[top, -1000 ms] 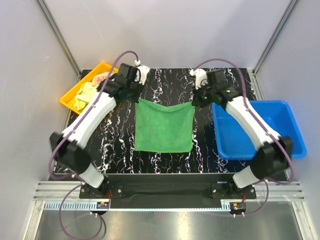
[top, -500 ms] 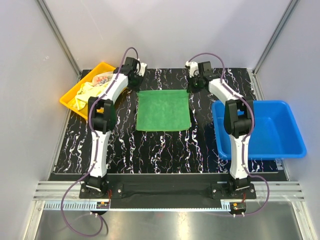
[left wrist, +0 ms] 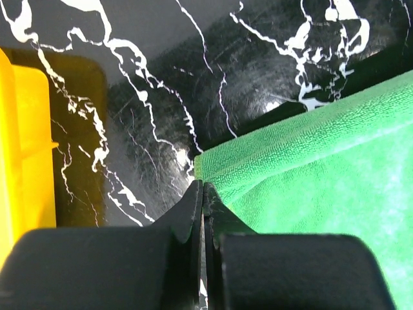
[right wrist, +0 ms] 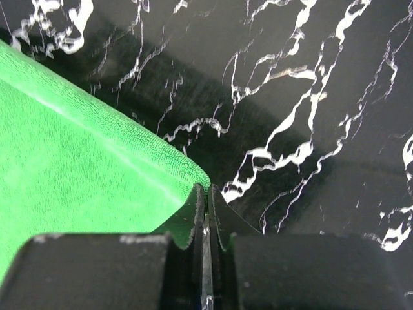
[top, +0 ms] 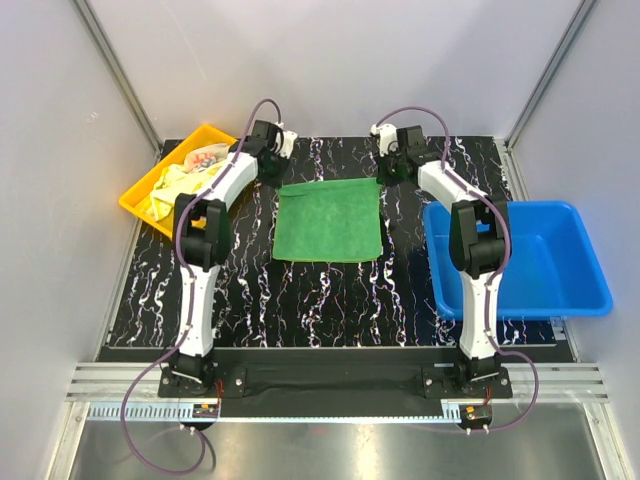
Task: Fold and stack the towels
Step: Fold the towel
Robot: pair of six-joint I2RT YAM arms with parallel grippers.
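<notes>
Pinching the two far corners, both claws sit low at the table. The left gripper has its jaws pressed tight, with the far-left corner of the green towel running into the tips. The right gripper is closed to a sliver on the far-right corner (green nap shows at its fingers); the cloth itself lies flat and square mid-table, between the two arms.

The step in hand looks like the first fold. To do it well, I judge both corners should rise together, travel level toward the near edge, and land corner on corner; an uneven lift would skew the crease or bunch slack in the middle.

A yellow towel and a printed towel lie crumpled in the yellow tray, just left of the left claw; the blue bin sits to the right; neither seems to block the folding path.
</notes>
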